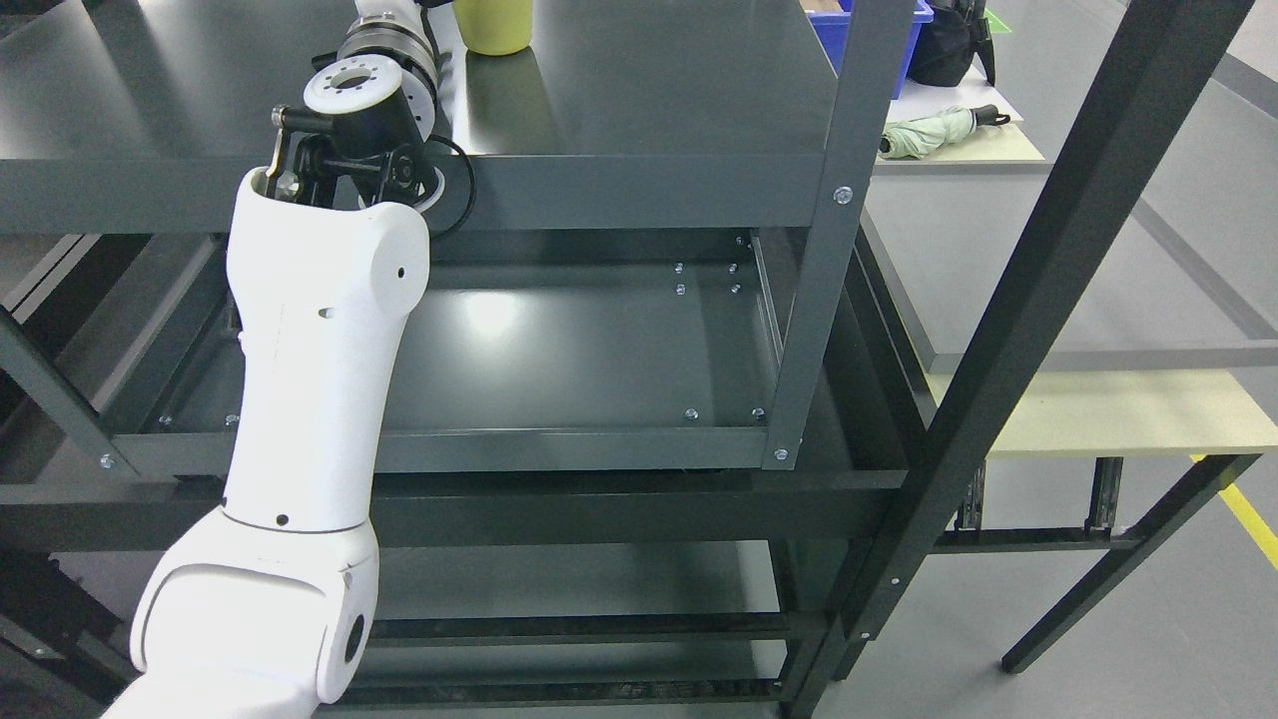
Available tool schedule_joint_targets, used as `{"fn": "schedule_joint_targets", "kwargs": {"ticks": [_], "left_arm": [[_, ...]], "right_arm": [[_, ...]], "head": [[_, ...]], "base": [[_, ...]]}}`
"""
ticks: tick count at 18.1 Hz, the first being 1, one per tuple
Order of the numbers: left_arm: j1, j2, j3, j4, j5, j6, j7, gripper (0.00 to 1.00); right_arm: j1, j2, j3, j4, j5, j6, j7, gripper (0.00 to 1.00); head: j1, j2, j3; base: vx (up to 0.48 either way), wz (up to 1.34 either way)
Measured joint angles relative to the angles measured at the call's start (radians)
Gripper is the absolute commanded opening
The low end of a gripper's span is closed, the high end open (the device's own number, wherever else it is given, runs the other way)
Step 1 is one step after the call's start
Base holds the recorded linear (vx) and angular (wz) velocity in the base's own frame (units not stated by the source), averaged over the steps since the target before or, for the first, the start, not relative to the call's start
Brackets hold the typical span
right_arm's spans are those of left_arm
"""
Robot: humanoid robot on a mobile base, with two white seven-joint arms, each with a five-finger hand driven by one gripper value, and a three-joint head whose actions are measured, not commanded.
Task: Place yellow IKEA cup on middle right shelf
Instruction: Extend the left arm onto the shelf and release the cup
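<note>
Dark shelf [639,110] carries yellow cup [493,28], its top cropped.

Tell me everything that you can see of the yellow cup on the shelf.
Only the lower part of the yellow cup shows; the picture's top edge cuts off the rest. It is plain pale yellow-green, smooth and matt, perhaps plastic, with a rounded bottom edge. It stands upright on the dark grey upper shelf, which shows a dim reflection under it. The left arm reaches up just left of it, but its hand is out of the picture, so I cannot tell whether anything grips the cup.
</note>
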State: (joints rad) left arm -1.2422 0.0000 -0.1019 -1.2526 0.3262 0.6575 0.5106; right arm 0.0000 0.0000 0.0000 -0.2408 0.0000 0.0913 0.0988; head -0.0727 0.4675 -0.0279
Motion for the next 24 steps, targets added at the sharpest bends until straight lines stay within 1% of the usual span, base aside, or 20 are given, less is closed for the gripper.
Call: {"fn": "schedule_joint_targets", "kwargs": {"ticks": [9,24], "left_arm": [[-0.002,0.0,-0.004,-0.025,-0.023,-0.005,0.001,0.99],[0.003,0.0,-0.002,-0.089,-0.045,0.077,0.001,0.99]], "right_arm": [[0.0,0.0,0.0,0.0,0.0,0.0,0.0,0.99],[0.0,0.0,0.0,0.0,0.0,0.0,0.0,0.99]], "head": [[0.0,0.0,0.0],[0.0,0.0,0.0]], "base": [[-0.036,0.0],[-0.063,-0.01]]}}
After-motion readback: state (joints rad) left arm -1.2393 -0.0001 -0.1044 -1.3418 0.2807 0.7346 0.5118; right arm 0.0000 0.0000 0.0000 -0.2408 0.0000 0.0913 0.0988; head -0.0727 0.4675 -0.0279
